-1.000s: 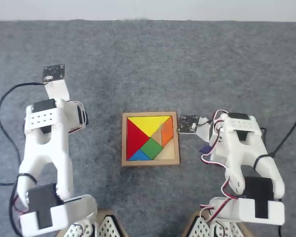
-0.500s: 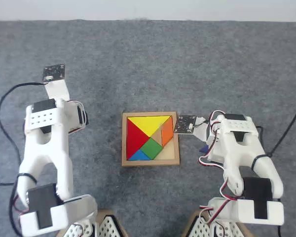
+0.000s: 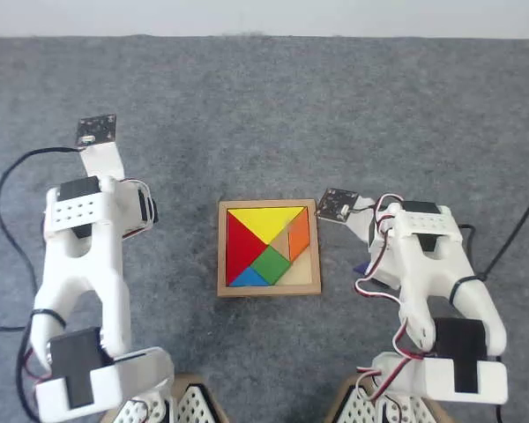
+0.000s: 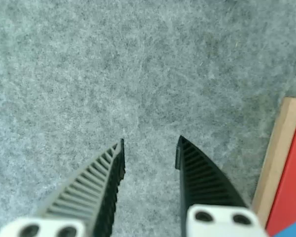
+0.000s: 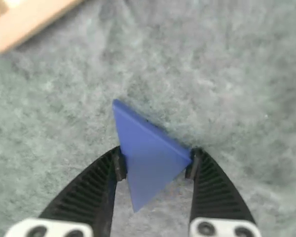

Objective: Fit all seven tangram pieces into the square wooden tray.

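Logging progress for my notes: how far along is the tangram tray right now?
Done: yellow triangle, red triangle and green square sit in the tray. In hand: the right gripper clasps a blue triangle on the carpet. Left: the tray's bare corner to fill.

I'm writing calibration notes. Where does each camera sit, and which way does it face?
High view: fixed overhead, looking down on the gray mat, wooden tray, left arm and right arm.
Left wrist view: on the left arm, looking past its open left tool at the mat.
Right wrist view: on the right arm, looking past the right tool gripping a blue triangle.
Shared: the tray's rim shows in all three.
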{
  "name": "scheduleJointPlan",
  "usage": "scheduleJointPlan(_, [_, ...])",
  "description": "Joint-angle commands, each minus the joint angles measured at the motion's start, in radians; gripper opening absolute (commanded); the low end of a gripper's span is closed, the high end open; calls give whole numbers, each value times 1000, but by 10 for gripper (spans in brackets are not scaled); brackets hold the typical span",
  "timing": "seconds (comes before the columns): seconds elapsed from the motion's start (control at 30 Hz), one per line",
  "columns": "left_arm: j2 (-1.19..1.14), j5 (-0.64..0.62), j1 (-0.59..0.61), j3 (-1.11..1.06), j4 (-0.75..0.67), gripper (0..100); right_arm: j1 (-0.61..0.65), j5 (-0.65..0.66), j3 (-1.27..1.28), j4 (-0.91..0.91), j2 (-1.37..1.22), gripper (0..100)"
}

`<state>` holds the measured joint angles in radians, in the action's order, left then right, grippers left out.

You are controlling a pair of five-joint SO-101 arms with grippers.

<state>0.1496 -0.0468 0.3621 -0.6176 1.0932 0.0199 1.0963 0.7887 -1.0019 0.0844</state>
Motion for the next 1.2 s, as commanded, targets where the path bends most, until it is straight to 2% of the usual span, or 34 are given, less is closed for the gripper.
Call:
scheduleJointPlan(0.0, [28,12,-6,2,-14,166,7,-92,-61,-67,35,102])
scheduleJointPlan(0.23, [28,12,-6,2,-14,166,12,-460,-358,-305,25,98])
scheduleJointPlan(0.37, [28,12,-6,2,-14,166,67,-634,-517,-427,25,97])
scheduleJointPlan(0.53, [28,12,-3,2,-14,166,254,-936,-615,-503,24,101])
scheduleJointPlan(0.7, [21,12,-2,2,-15,166,481,-1363,-628,-473,-53,102])
scheduleJointPlan(0.77, [21,12,-2,2,-17,166,536,-1511,-655,-461,-117,113])
scheduleJointPlan(1.0, [23,12,-2,5,-20,166,536,-1768,-848,-610,-361,151])
scheduleJointPlan(1.17, [28,12,-2,4,-20,166,550,-1811,-934,-624,-452,146])
